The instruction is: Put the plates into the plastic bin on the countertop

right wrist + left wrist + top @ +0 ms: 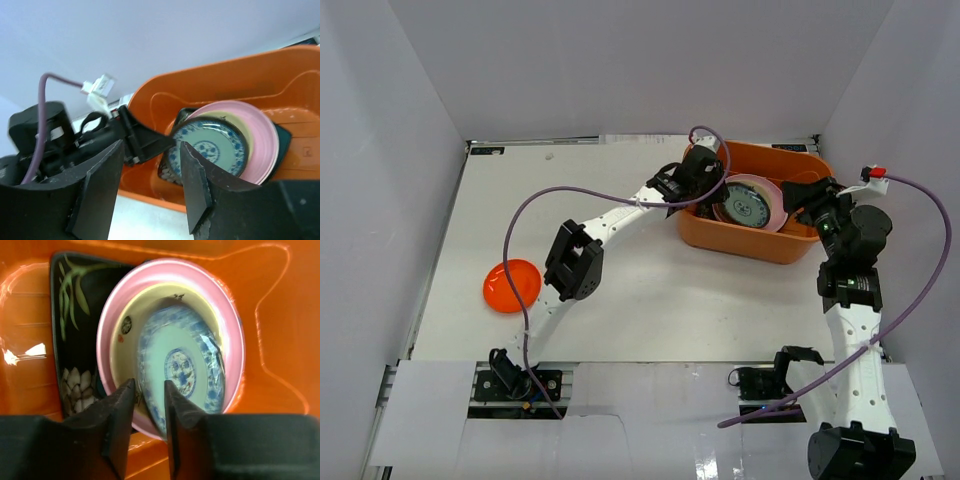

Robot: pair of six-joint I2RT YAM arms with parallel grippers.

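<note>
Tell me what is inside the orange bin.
A blue-patterned plate lies on top, in a cream plate, in a pink plate, over a black floral plate. The stack hides anything beneath it.

White enclosure walls [620, 60] on three sides. White cover sheets [640, 395] laid along near edge. Small black strip [487, 150] at far left corner.
</note>
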